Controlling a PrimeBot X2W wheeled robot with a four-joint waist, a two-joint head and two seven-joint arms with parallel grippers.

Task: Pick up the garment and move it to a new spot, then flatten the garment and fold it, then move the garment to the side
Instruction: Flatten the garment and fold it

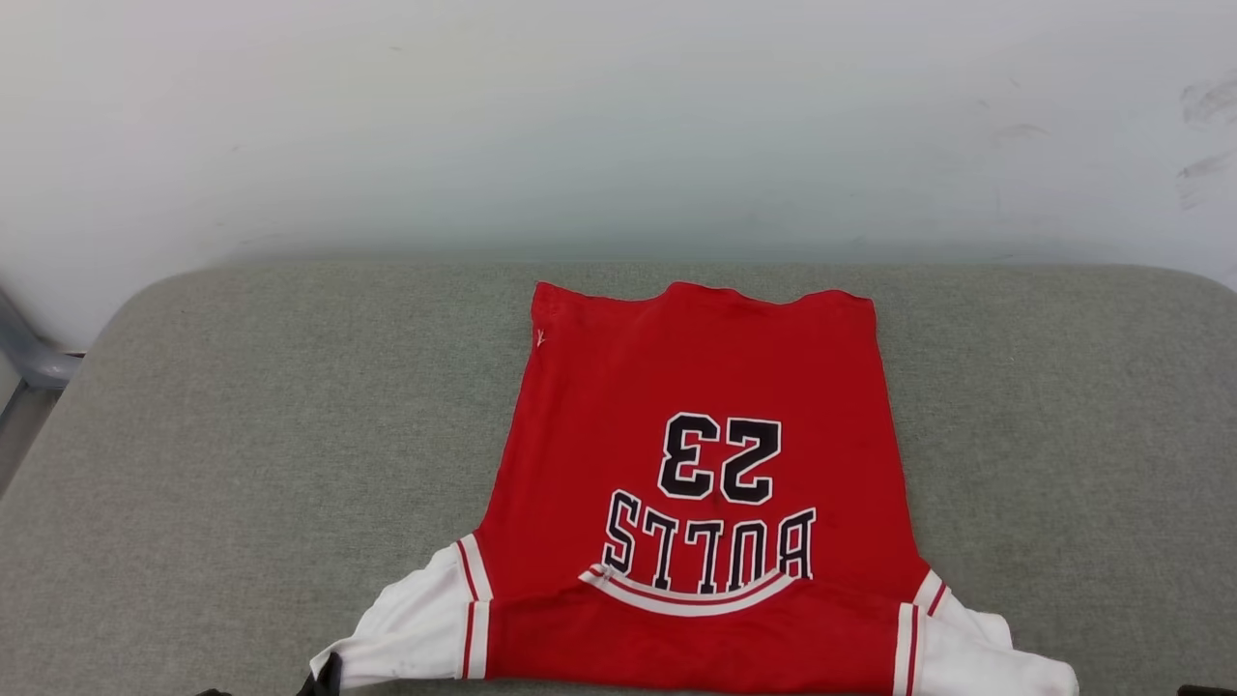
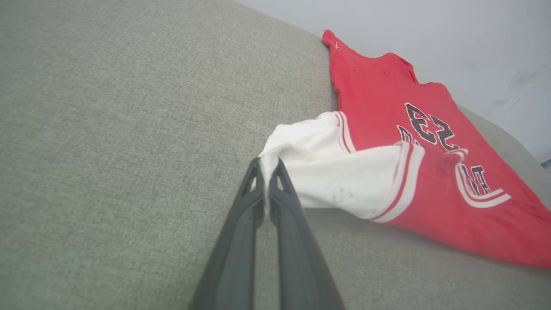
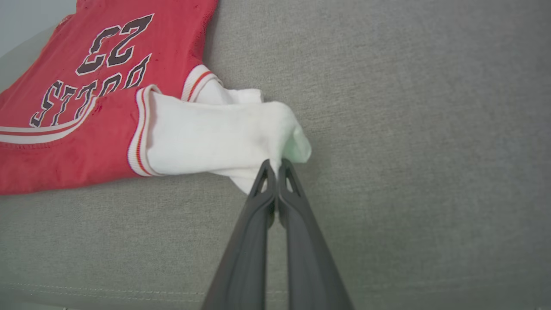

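1. Head view: the garment [image 1: 696,387] lies on the grey padded counter [image 1: 193,435], a little right of the middle. Its straight hem points toward the pale wall [image 1: 618,116], and its collar end sits at the near edge of the picture.
2. The red body is spread fairly flat. From the head, the dark "23" [image 1: 720,456] and the word "BULLS" [image 1: 710,551] read upside down, with a curved white and red trim [image 1: 686,597] just below them.
3. A white sleeve sticks out at each near corner, the left sleeve [image 1: 406,619] and the right sleeve [image 1: 976,657]. Each meets the red cloth at a band of red and white stripes.
4. The dark tip of the left tool [image 1: 324,674] shows at the bottom edge, touching the outer corner of the left sleeve.
5. Left wrist view: the left tool [image 2: 267,161] has its two fingers pressed together on the tip of the left sleeve [image 2: 318,172]. The white cloth is drawn to a point between them.
6. In the same view the garment [image 2: 379,82] runs away to the right, and a raised red fold beside the sleeve hides part of the lettering.
7. Right wrist view: the right tool [image 3: 275,162] pinches the end of the right sleeve [image 3: 206,137], fingers closed, with white cloth bunched around the tips.
8. There the garment [image 3: 64,150] lies to the left on the counter [image 3: 409,107], and a shadow runs under its near edge.
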